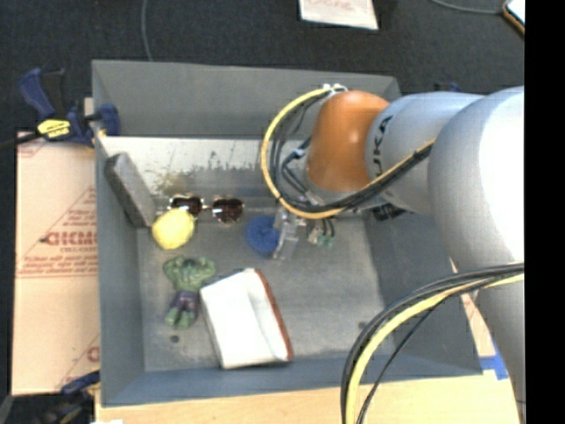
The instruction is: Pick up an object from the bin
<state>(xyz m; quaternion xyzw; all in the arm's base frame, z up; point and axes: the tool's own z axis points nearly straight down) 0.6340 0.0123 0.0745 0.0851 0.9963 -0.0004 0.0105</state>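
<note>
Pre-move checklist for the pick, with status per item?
1. gripper low, mid-bin, right beside the blue round thing: ok.
2. Grasp on the blue round thing: cannot tell.
3. sunglasses apart from the blue round thing, behind and to its left: ok.
4. yellow ball and green figure well away from the gripper, white book close in front of it but just clear: ok.
5. Gripper away from the bin walls: ok.
</note>
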